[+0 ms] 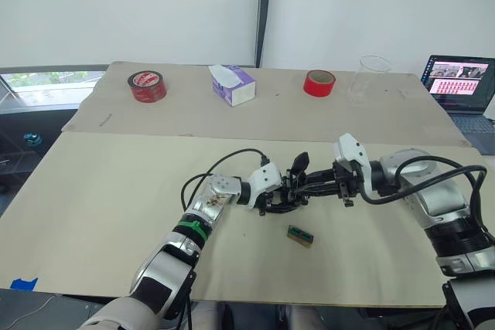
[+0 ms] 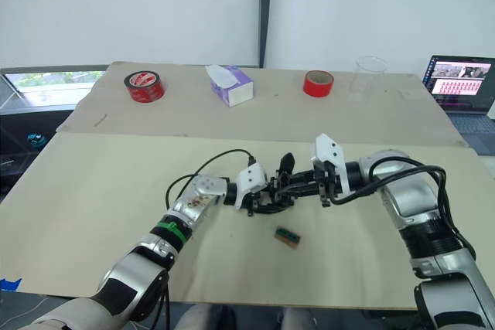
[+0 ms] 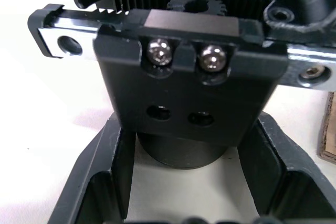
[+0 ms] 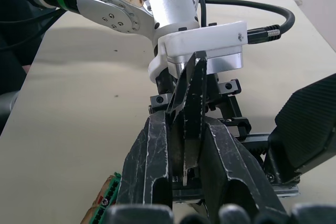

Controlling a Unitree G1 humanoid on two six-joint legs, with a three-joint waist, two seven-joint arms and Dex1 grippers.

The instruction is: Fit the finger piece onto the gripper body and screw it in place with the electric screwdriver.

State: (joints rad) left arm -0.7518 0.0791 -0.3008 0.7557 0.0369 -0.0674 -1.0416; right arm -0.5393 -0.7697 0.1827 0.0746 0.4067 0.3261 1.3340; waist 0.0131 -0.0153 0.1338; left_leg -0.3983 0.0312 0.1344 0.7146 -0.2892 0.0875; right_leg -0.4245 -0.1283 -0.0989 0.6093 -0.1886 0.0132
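Two silver screws sit in the black, toothed gripper body (image 3: 189, 77).

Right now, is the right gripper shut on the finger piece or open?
Shut on it: in the right wrist view the right gripper has both fingers pressed against the finger piece between them.

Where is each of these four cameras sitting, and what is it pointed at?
Left eye view: on the head, looking down over the table; both arms show, meeting at the gripper body.
Right eye view: beside it, same scene, with the green-and-brown block.
Left wrist view: on the left wrist, close on the gripper body between its own fingers.
Right wrist view: on the right wrist; the right gripper pinches the finger piece, the left gripper's wrist beyond.
All four share the gripper body.
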